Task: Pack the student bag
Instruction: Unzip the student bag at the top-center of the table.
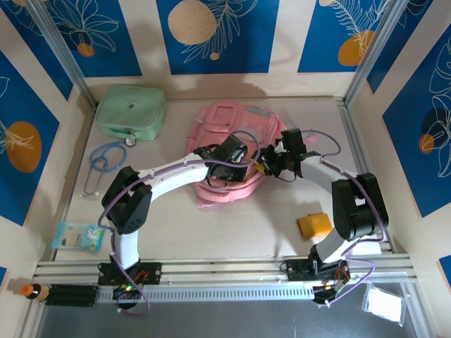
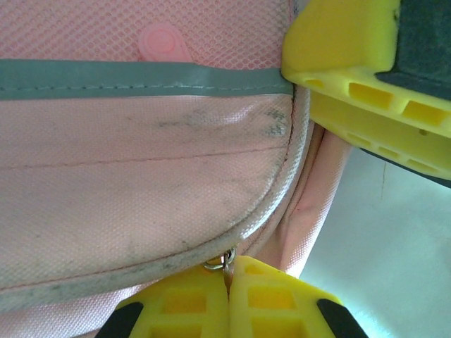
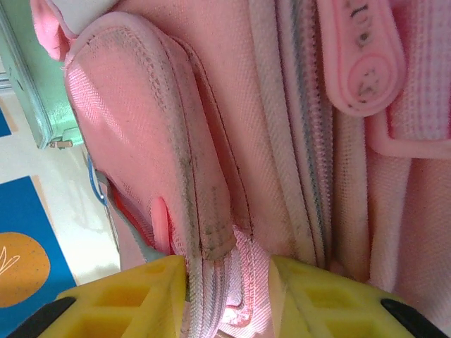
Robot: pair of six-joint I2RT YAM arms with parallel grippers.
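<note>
From above, the student bag (image 1: 232, 127) lies against the desk's (image 1: 211, 232) far edge, contents hidden; left wrist, my left gripper (image 2: 229, 296) is clenched on its zipper ring (image 2: 224, 262); right wrist, my right gripper (image 3: 227, 267) straddles a bag fold, grip unclear, pull tab (image 3: 363, 63) lettering unreadable.

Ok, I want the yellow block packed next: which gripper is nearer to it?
Right, narrowly. Both are at the pink backpack, beyond the yellow block and to its left. The right gripper is at the backpack's right edge; the left gripper is beside it, further left.
</note>
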